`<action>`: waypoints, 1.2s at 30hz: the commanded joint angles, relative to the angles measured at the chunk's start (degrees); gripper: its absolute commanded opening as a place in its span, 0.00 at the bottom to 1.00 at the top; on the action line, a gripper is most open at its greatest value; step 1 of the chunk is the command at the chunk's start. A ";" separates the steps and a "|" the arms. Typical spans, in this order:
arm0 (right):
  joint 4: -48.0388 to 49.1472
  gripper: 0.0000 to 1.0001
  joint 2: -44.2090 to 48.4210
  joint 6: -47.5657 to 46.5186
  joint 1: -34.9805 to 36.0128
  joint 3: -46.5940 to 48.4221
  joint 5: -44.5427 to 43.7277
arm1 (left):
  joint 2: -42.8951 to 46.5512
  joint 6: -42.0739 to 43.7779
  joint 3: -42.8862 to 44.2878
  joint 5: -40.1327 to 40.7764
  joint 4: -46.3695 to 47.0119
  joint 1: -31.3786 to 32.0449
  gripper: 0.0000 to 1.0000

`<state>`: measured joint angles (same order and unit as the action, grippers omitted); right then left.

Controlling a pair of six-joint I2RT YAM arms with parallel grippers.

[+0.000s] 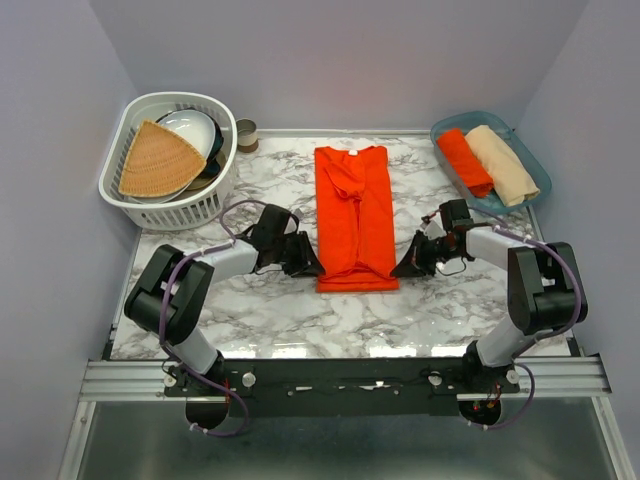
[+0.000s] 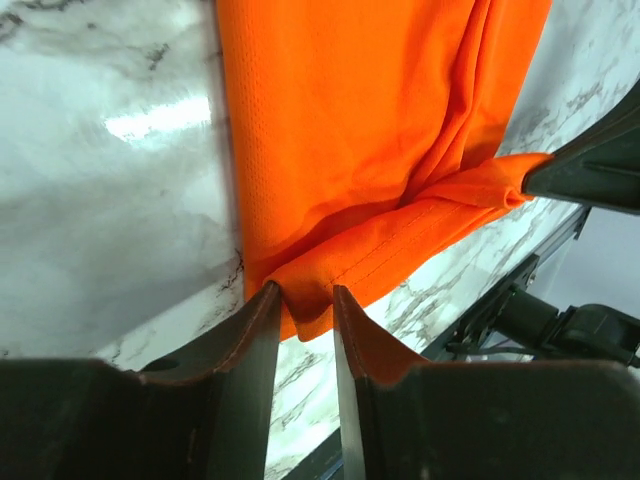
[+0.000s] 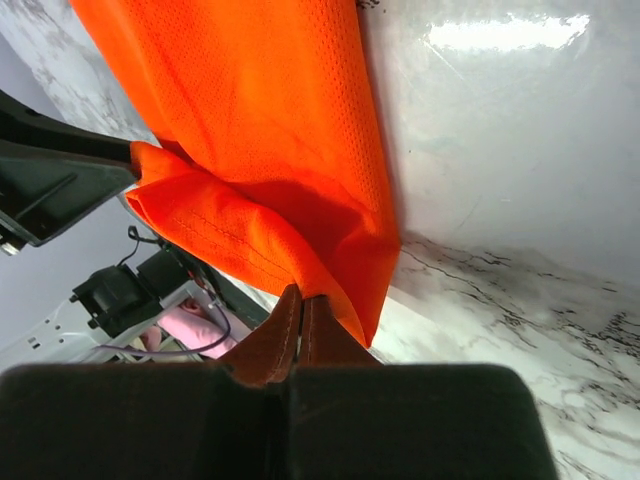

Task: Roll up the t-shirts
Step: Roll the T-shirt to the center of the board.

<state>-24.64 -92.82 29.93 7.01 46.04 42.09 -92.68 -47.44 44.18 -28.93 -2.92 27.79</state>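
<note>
An orange-red t-shirt (image 1: 355, 215), folded into a long strip, lies flat in the middle of the marble table, neck at the far end. My left gripper (image 1: 312, 268) is at its near left corner. In the left wrist view the t-shirt (image 2: 350, 130) has its hem corner hanging between the parted tips of the left gripper (image 2: 305, 292), which is open. My right gripper (image 1: 403, 268) is at the near right corner. In the right wrist view the right gripper (image 3: 302, 295) is shut on the hem of the t-shirt (image 3: 250, 120), which is lifted slightly.
A white basket (image 1: 215, 190) at the back left holds a tan woven mat (image 1: 160, 160) and bowls. A small can (image 1: 246, 133) stands beside it. A blue tray (image 1: 530, 160) at the back right holds a rolled orange shirt (image 1: 465, 160) and a rolled beige cloth (image 1: 500, 165).
</note>
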 commanded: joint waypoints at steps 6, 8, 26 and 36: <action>-1.53 0.47 1.75 -8.20 -1.29 10.80 1.52 | 3.38 9.71 5.11 2.30 -8.58 -3.61 0.48; -6.09 0.48 3.34 -15.41 -1.91 15.80 0.90 | 6.45 18.14 6.09 1.60 -12.02 -3.97 0.48; 0.11 0.66 37.25 -79.49 10.39 -7.52 -4.11 | 21.41 82.06 -1.47 2.03 -18.27 14.83 0.72; -1.20 0.73 40.34 -78.19 11.80 -11.23 -4.82 | 13.59 87.08 -0.60 5.46 -9.65 17.91 0.70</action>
<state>-28.12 -53.93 -47.57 18.44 36.23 39.27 -76.12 35.64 42.09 -25.23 -17.02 45.32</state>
